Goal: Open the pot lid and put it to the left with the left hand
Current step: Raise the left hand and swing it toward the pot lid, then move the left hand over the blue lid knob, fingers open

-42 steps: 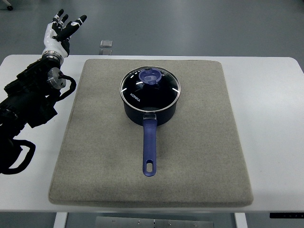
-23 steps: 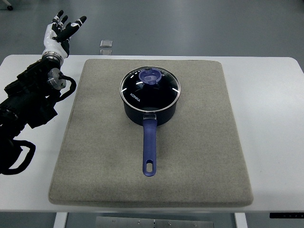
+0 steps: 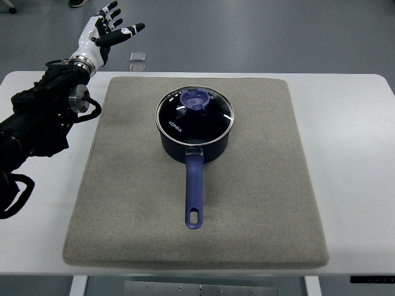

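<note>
Top view shows the left hand (image 3: pixel 105 31) raised beyond the far left corner of the desk (image 3: pixel 358 135), its fingers (image 3: pixel 133 28) spread apart and holding nothing. Its dark, cable-wrapped arm runs in from the left edge and lies over the desk's left side, just beside the mat (image 3: pixel 259 203). The grey mat covers most of the white desk. On the mat, toward its far middle, stands the dark blue pot (image 3: pixel 196 143), well apart from the hand. The glass lid (image 3: pixel 195 114) sits closed on the pot's rim, with a blue knob (image 3: pixel 194 99) at its far side. What is in the pot cannot be made out through the lid. The pot's blue handle (image 3: pixel 194 194) points toward the near edge. A small grey square object (image 3: pixel 138 57) lies on the floor beyond the desk.
</note>
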Action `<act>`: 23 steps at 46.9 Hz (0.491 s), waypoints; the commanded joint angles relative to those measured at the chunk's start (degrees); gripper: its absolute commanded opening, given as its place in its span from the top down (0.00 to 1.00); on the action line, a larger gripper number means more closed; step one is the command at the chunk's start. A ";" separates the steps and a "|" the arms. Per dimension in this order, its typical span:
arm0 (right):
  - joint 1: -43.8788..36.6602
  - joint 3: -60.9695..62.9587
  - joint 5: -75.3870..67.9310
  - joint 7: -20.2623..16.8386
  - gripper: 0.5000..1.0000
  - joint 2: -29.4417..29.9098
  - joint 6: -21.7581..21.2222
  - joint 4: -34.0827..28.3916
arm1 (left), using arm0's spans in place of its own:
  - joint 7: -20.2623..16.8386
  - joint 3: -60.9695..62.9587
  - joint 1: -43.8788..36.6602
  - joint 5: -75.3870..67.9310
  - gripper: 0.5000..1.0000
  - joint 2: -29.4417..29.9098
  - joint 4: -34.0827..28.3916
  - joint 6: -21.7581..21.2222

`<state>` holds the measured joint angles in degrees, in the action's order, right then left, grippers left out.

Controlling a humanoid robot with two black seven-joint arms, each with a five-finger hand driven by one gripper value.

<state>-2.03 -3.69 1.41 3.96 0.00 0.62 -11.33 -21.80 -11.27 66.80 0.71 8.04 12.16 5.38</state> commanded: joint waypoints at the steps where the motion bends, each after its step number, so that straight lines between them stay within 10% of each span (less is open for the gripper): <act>1: 0.01 0.00 0.00 -0.01 0.17 0.00 0.00 0.00 | 0.01 2.47 1.57 -2.02 0.02 1.27 0.06 2.17; 23: 0.01 0.00 0.00 0.00 0.17 0.00 0.00 -0.01 | -1.31 7.66 9.57 -32.78 0.02 4.35 1.11 15.36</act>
<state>-2.02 -3.69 1.41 3.94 0.00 0.62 -11.37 -22.49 -3.61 75.49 -27.58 12.24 12.50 20.07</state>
